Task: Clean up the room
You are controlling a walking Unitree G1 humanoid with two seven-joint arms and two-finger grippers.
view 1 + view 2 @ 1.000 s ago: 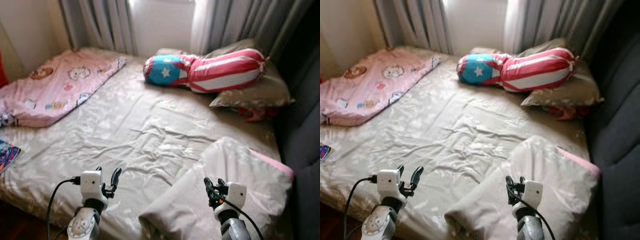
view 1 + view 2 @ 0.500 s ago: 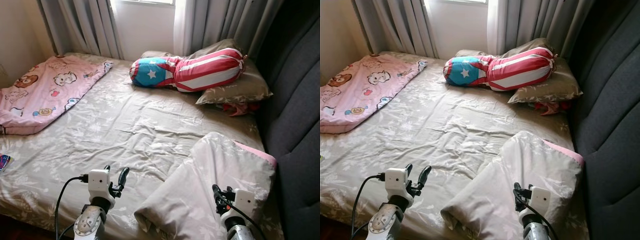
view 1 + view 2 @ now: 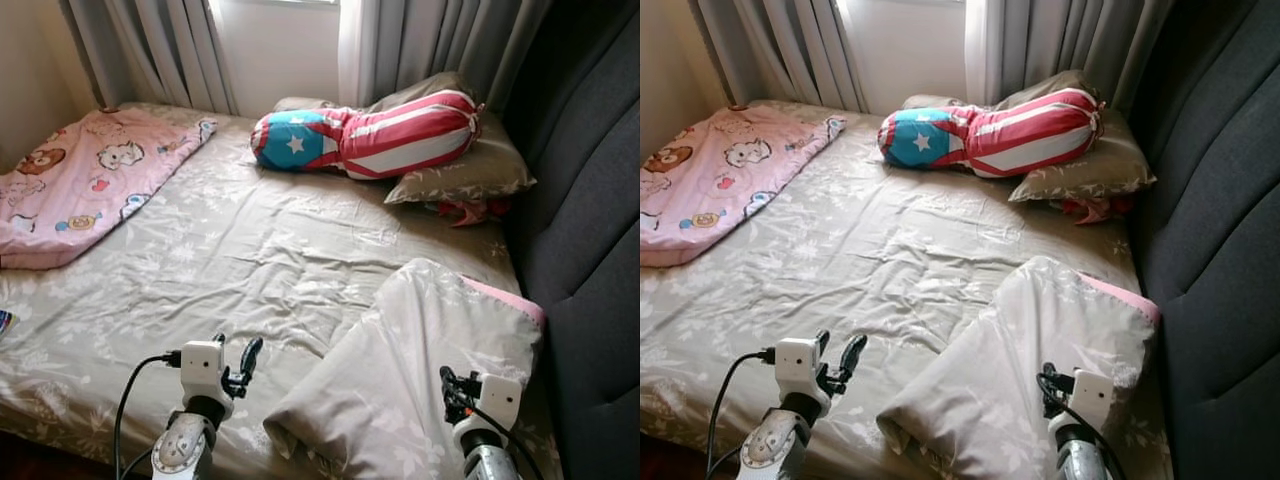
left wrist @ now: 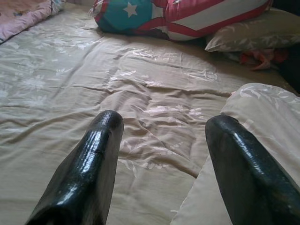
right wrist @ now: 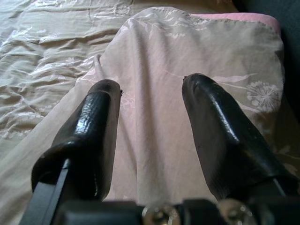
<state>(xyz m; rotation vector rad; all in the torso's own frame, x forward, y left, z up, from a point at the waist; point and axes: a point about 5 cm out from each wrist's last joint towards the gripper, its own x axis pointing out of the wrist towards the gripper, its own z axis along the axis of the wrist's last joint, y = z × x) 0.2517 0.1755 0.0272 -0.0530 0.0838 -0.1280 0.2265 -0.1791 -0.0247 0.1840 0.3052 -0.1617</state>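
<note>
Left eye view: the bed sheet (image 3: 250, 250) is seen rumpled across the frame's middle. A folded grey blanket (image 3: 420, 370) lies at lower right, a pink cartoon quilt (image 3: 80, 185) at upper left, and a striped bolster (image 3: 380, 135) rests on a pillow (image 3: 470, 170) at the top. Left gripper (image 3: 238, 368) and right gripper (image 5: 150, 93) are held spread apart, empty, at the bottom. Tidying is judged barely begun.
</note>
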